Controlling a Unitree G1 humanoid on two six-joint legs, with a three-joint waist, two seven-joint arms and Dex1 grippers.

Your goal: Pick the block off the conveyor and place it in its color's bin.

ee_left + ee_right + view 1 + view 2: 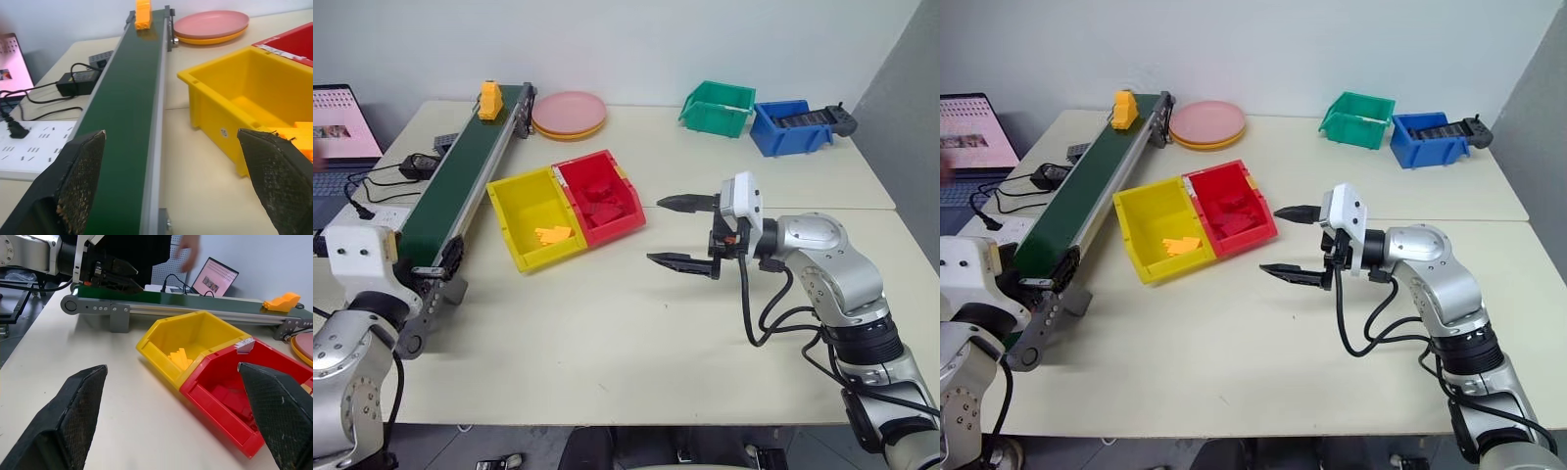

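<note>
Block [489, 99] at conveyor [460, 181] far end; left gripper [171, 181] well short, fingers spread

looks like a lab to me: bare bench [636, 343], small conveyor [460, 181] at ten o'clock, laptop [337, 127] beside it.

Lighting: bright, even, diffuse, from overhead; no hard glare. Shadows: soft and short, under the conveyor [460, 181] rail, beside the yellow bin [530, 219] and under the right gripper [685, 232]. Sheen: mild on the silver arm shells. Focus: head views sharp across the table [636, 333]; wrist views sharp at mid-range, fingertips [80, 181] at the bottom soft. Blur: a raised hand [190, 252] behind the conveyor is smeared. Distortion: slight bowing toward the edges
</note>
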